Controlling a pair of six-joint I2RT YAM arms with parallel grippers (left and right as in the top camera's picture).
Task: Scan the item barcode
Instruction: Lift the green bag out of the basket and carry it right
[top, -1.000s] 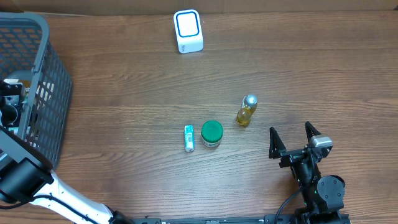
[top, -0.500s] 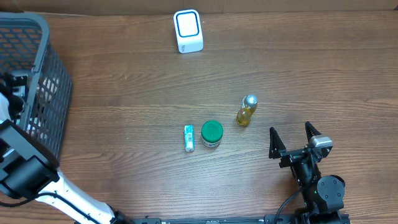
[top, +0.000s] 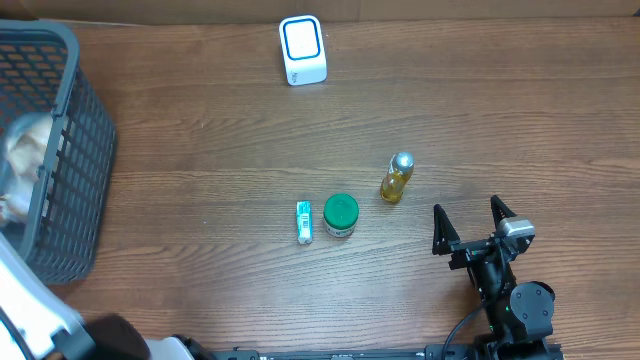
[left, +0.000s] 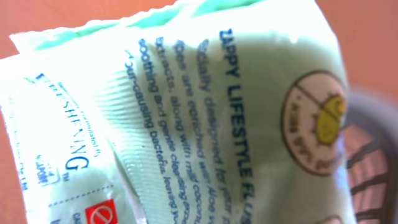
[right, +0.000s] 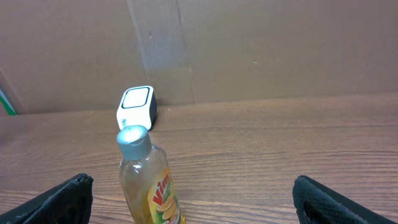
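The packet (left: 186, 118) has risen from the basket (top: 95, 130).

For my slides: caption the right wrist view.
Open right pincer faces a Vim bottle; white barcode scanner behind.

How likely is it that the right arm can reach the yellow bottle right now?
Probably yes: the right gripper stands open close to the yellow bottle, with only bare table between them and nothing blocking the way.
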